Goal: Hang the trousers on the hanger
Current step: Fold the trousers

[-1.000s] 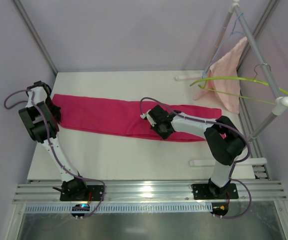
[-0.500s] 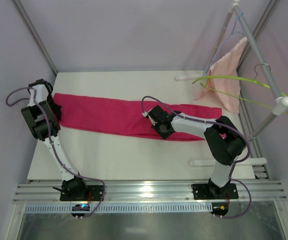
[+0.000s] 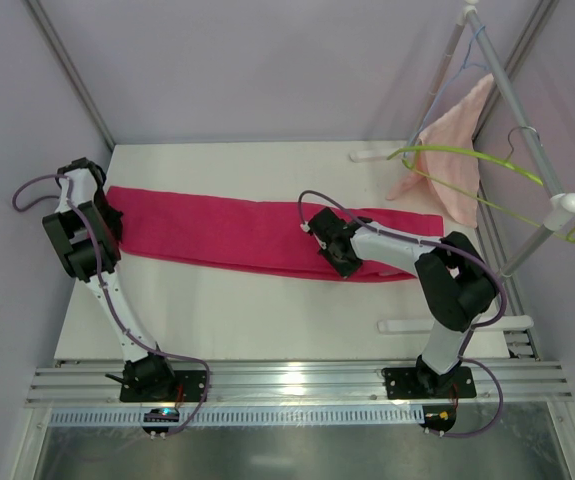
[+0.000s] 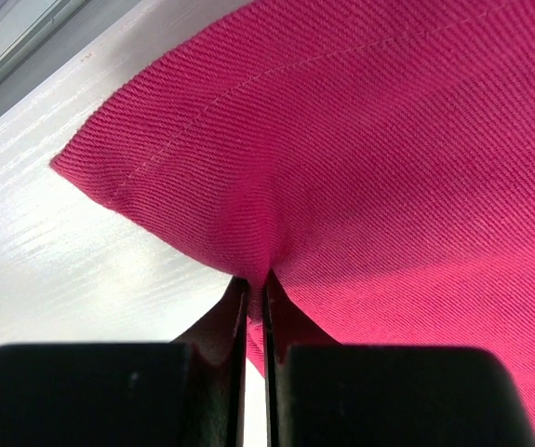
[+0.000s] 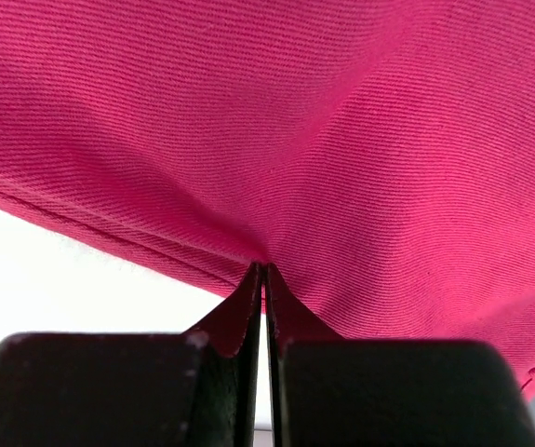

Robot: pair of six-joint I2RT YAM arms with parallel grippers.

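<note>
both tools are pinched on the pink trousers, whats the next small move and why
Probably open both tools and let go of the cloth. The left tool is shut on the trousers near a corner, the right tool on their near edge, yet the cloth lies flat on the table. The hanger hangs up on the rack at the right, so freeing the tools likely comes first.

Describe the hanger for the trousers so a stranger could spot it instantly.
Look at the slanting rack rail on the scene's right side. Hanging from it, next to the salmon towel, is the hanger: a lime-green curved bar, wider and brighter than the light-blue wire hanger higher up the rail.
</note>
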